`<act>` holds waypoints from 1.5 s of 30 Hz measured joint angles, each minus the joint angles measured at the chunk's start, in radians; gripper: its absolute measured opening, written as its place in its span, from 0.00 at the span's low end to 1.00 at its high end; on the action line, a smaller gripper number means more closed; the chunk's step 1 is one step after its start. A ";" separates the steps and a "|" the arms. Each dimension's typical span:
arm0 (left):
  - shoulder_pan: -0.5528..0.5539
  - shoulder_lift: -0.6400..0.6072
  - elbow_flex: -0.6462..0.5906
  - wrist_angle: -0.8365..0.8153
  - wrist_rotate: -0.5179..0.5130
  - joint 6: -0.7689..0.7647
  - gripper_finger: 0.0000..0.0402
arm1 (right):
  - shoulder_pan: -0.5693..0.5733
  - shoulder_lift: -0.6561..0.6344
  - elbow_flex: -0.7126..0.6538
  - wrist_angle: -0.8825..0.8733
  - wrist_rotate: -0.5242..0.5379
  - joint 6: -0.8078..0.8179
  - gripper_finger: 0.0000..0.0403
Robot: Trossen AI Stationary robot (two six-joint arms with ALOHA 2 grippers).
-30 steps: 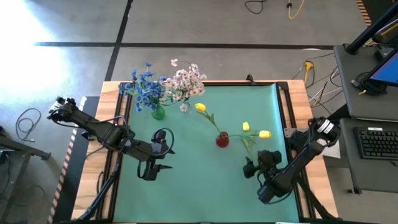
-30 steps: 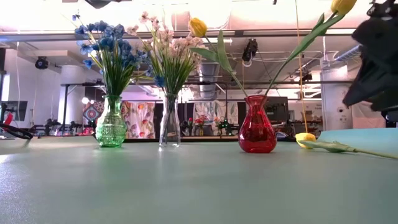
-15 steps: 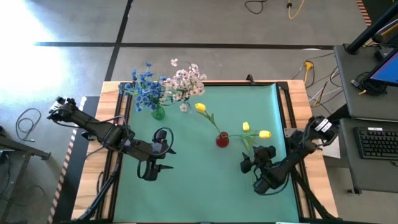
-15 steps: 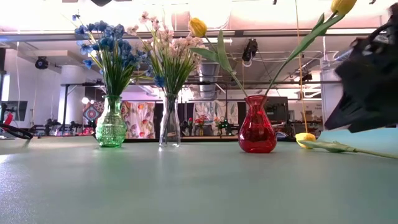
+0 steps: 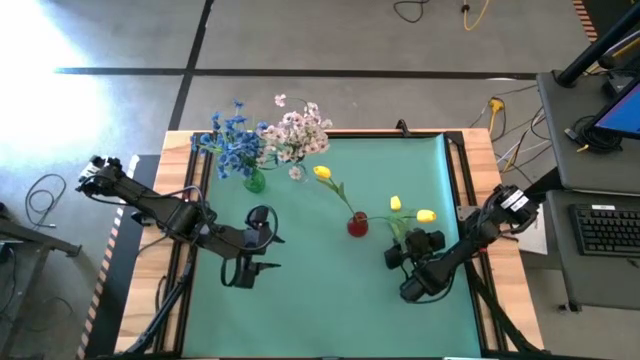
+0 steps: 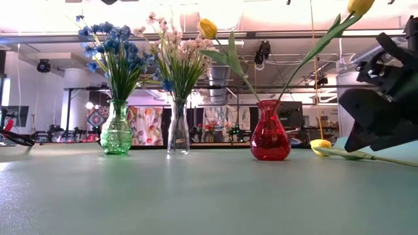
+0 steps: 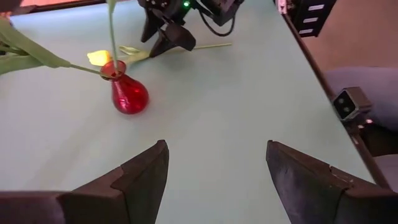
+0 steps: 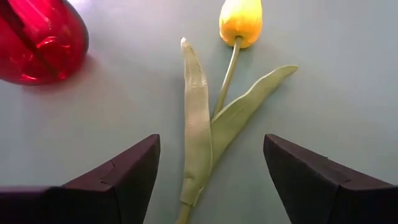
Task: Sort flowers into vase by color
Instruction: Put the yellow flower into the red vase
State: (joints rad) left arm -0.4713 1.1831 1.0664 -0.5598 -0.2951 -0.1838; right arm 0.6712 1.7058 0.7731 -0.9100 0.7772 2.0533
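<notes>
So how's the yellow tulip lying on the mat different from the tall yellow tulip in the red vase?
The loose tulip lies flat on the green mat beside the red vase; the vase tulip stands tilted in that vase. The loose one sits in front of the right tool, whose fingers are open; the other has no tool near it. Both have yellow buds and green leaves.

Blue flowers [image 5: 232, 140] upright in a green vase [image 5: 254, 181] near the table's far left corner, pink-white flowers [image 5: 297, 133] beside them, two yellow tulips [image 5: 322, 173] leaning in a red vase [image 5: 357, 225] mid-table, one yellow tulip [image 8: 240, 17] lying flat near the right edge
</notes>
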 joint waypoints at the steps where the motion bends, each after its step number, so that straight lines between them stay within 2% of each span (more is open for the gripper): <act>1: 0.000 0.000 0.000 0.000 -0.008 0.005 0.64 | 0.000 0.000 -0.002 0.002 0.000 0.000 0.68; 9: 0.001 0.000 0.000 0.000 -0.014 0.015 0.64 | -0.001 0.000 -0.028 0.049 0.009 -0.032 0.55; 18: 0.002 0.000 0.000 0.000 -0.014 0.015 0.64 | -0.001 0.000 -0.061 0.117 0.003 -0.040 0.47; 28: 0.002 0.000 0.000 -0.001 -0.014 0.026 0.64 | 0.000 -0.002 -0.084 0.188 0.003 -0.133 0.35; 41: 0.002 0.000 0.000 -0.002 -0.014 0.026 0.64 | 0.000 -0.010 -0.074 0.208 -0.019 -0.159 0.12; 45: 0.002 0.000 0.000 -0.002 -0.014 0.026 0.64 | 0.000 -0.038 -0.075 0.207 -0.040 -0.163 0.07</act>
State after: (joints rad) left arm -0.4694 1.1831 1.0664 -0.5617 -0.3088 -0.1577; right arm 0.6712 1.6681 0.6983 -0.7029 0.7373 1.8902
